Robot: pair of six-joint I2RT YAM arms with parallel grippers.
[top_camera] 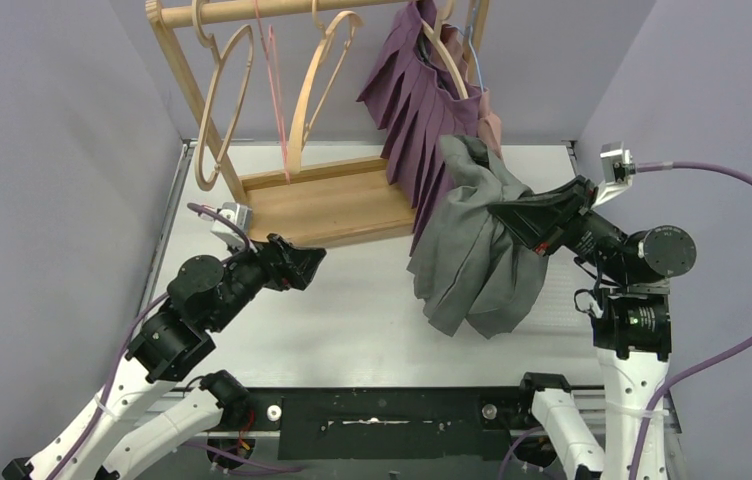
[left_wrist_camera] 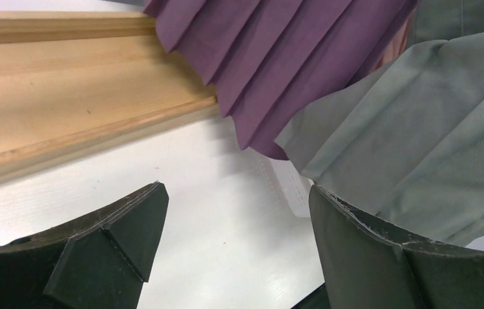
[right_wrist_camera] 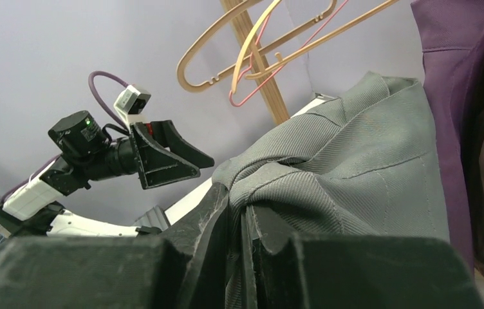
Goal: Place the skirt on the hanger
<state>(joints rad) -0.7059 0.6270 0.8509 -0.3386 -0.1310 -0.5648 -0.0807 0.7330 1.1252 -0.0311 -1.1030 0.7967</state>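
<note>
Two robot arms work at a white table [top_camera: 352, 300] with grey walls around it. At the far side stands a wooden rack [top_camera: 322, 205], its rail carrying empty wooden hangers [top_camera: 222, 100] and, at the right end, a pleated purple skirt [top_camera: 417, 110] on a hanger.

A grey skirt [top_camera: 472, 250] hangs bunched just right of the table's middle, directly in front of the purple one and overlapping its hem in the overhead view. Its long axis runs from far to near: the gathered upper end rises toward the rack, while the loose pleated folds fall toward the near edge (whether they rest on the table cannot be told).

The right gripper [top_camera: 507, 215] reaches in from the right, its jaws clenched on a twisted fold of the grey skirt at mid-height; the wrist view shows the cloth pinched tightly between the fingers [right_wrist_camera: 214, 219].

The left gripper [top_camera: 314, 262] hovers well above the table near the rack's base, jaws spread wide and grasping nothing, pointing at the two skirts' hems.
</note>
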